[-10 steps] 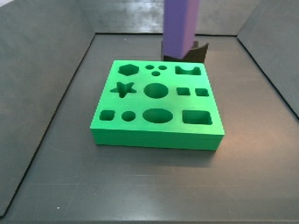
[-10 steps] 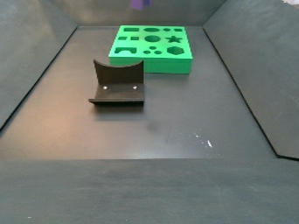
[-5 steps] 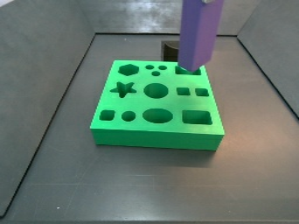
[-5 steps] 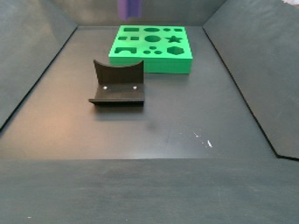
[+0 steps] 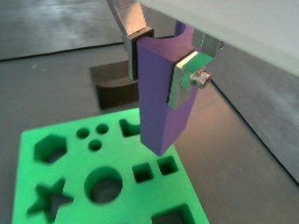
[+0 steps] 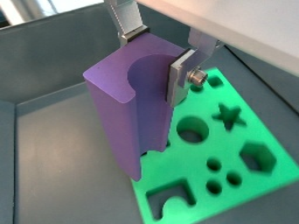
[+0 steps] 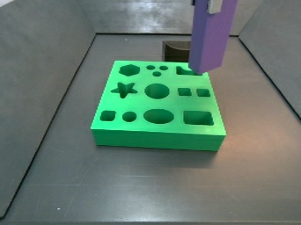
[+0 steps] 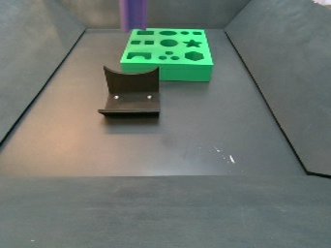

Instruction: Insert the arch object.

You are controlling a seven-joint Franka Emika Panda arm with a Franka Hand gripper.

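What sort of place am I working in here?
Likely a lab test cell for insertion trials: grey walled floor, a green board with shaped holes, the fixture, and the gripper holding a purple bar.

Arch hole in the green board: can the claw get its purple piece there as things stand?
Probably yes. The claw is shut on the purple arch piece, hanging upright over the green board near the arch hole. Nothing appears to block the drop.

My gripper (image 5: 162, 54) hung above the workspace with its two flat silver fingers (image 6: 179, 74) pointing downward and closed onto the sides of a tall purple bar (image 6: 131, 109). One finger plate (image 5: 184, 76) lay flat against the bar's face. In one side view the gripper itself sat out of frame.
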